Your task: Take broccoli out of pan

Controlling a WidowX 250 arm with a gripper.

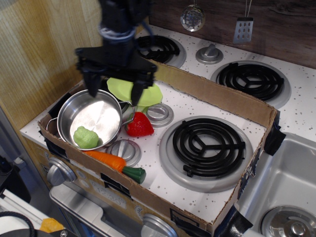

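Note:
The light-green lumpy broccoli [86, 137] lies at the near rim inside the shiny steel pan [98, 111], at the left end of the cardboard tray. My black gripper [114, 93] hangs open above the pan's far rim, its two fingers spread wide. One fingertip [92, 91] is over the pan's back left, the other is over the lime-green plate. The gripper holds nothing and is above and behind the broccoli, apart from it.
A lime-green plate [143, 95] sits behind the pan. A red strawberry [139, 125] and an orange carrot [109, 161] with dark-green top lie near the pan. A cardboard wall [224, 101] rings the tray. A black burner [208, 143] lies to the right; a sink [286, 187] is far right.

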